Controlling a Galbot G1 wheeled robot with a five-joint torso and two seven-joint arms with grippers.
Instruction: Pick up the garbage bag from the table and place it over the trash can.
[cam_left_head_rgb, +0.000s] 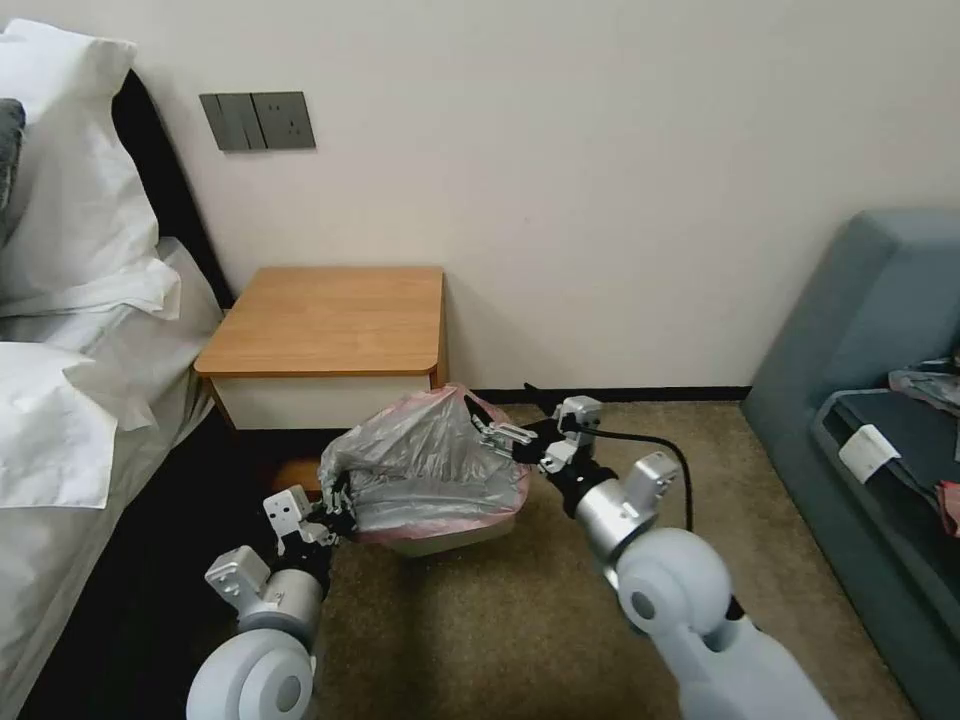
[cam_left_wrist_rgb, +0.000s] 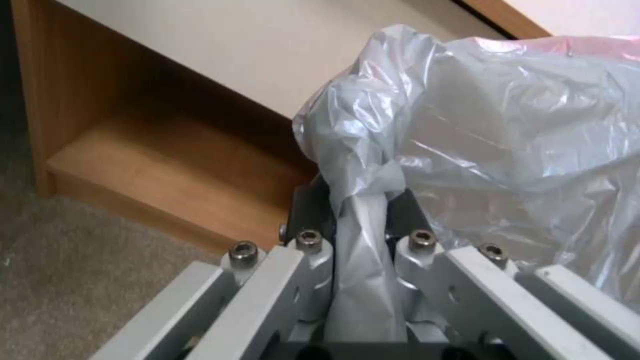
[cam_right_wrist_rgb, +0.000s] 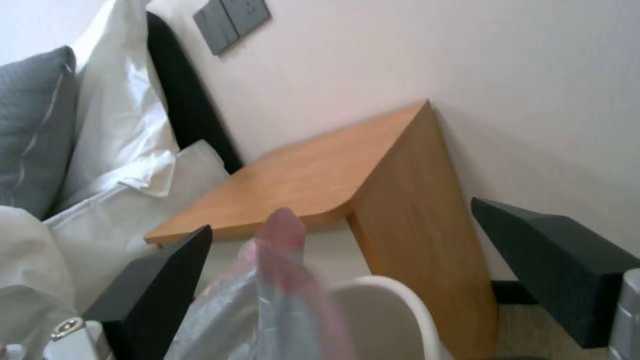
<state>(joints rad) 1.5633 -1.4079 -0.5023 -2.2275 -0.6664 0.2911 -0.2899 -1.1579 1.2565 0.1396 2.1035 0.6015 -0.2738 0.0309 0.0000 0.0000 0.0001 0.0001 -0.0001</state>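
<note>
Left gripper (cam_left_wrist_rgb: 363, 215) is clamped tight on a twisted pinch of the garbage bag (cam_left_head_rgb: 430, 465) — the left wrist view shows grey film bunched into a rope between the closed fingers (cam_left_wrist_rgb: 308, 220). In the head view that gripper sits at lower left of centre, right against the bag's left edge. Over on the right side, the right gripper (cam_left_head_rgb: 478, 420) hovers at the bag's upper right corner with its dark pads (cam_right_wrist_rgb: 160, 280) spread wide apart; the pink-rimmed edge of the bag rises between them but neither pad touches it, so that one holds nothing.

The bag itself is draped like a tent over the trash can (cam_left_head_rgb: 450, 540), low in the middle of the head view, on the carpet just in front of the table (cam_left_head_rgb: 330, 320). Its pink-red elastic rim runs along the bottom front, and only a sliver of cream bin peeks out beneath. From the right wrist, the can's rolled rim (cam_right_wrist_rgb: 393, 295) is still bare on that side.

Handling, by my read: featherweight, limp, crinkly and slippery film — it will bunch and slide, and could tear if tugged hard. The elastic rim looks the best place to grip, since it stretches over the can's edge.

No brands, labels or readable writing on the bag or can.
</note>
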